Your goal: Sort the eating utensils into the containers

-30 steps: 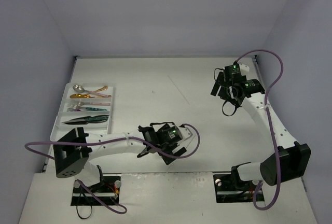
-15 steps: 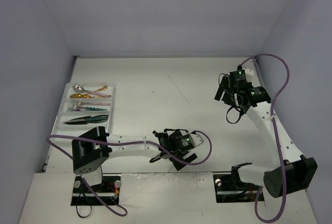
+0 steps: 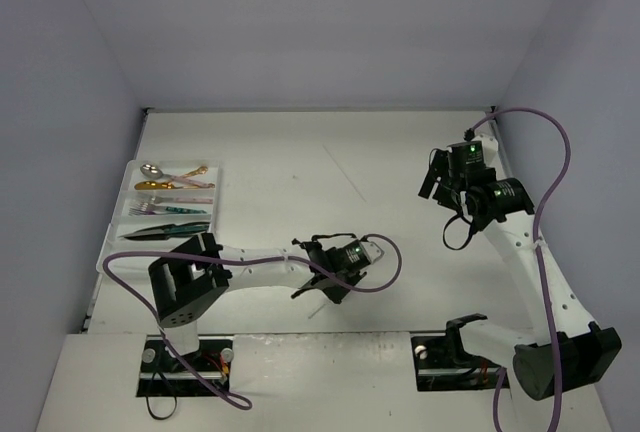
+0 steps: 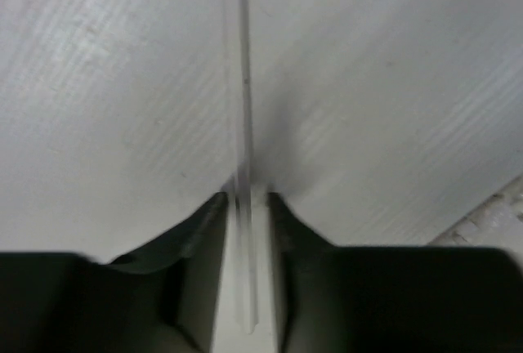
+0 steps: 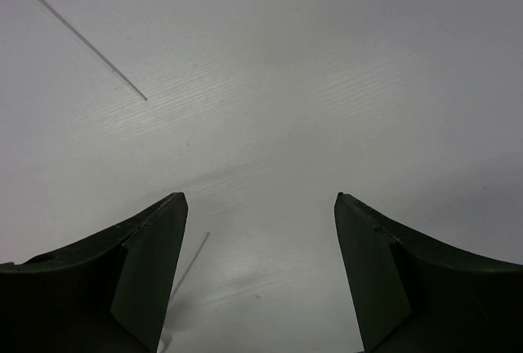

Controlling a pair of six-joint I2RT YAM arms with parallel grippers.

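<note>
My left gripper [image 4: 247, 198] is low over the table with a thin pale stick [image 4: 243, 83] running between its jaws. The jaws have drawn narrow round the stick, and a sliver of table still shows on each side of it. From above, this gripper [image 3: 320, 295] is near the table's front edge, at the middle. My right gripper [image 3: 432, 177] hangs open above the right side of the table, holding nothing [image 5: 260, 198]. Another long thin stick [image 5: 78, 33] lies ahead of it, and the end of the first one [image 5: 189, 265] shows by its left finger. The white divided tray [image 3: 128, 166] at the left holds several utensils [image 3: 170, 204].
The grey walls close in at the back and on both sides. A purple cable [image 3: 385, 252] loops beside the left wrist. A faint thin line [image 3: 343, 170] crosses the middle of the table. The arm bases [image 3: 185, 362] stand on the near ledge.
The left arm has reached further right and down toward the front edge, and its jaws have narrowed from wide open round the stick. The right arm has drifted slightly right.
</note>
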